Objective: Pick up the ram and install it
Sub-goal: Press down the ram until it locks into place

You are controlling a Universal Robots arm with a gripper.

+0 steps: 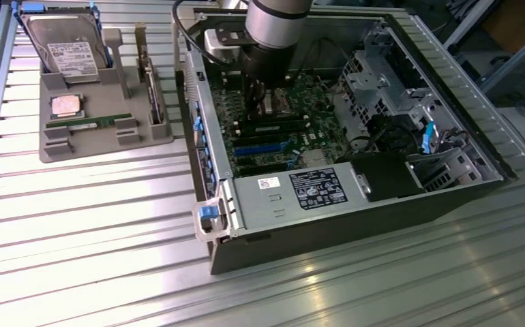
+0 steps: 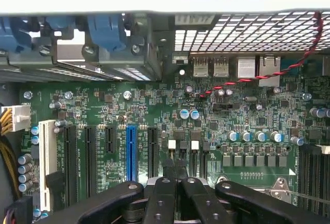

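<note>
The ram, a thin green stick with a small white label, lies in a slot of the grey holder on the exterior view's left, outside the computer. My gripper hangs inside the open computer case, far from the ram, just above the motherboard. From the wrist, the black fingers stand close together over the green motherboard, and the gripper looks shut with no green stick between them. Long dark memory slots run across the board below the wrist.
The holder also carries a hard drive, a square silver processor and an upright expansion card. Inside the case sit a labelled power supply, a drive cage, blue latches and a red cable. A ribbed metal table lies around.
</note>
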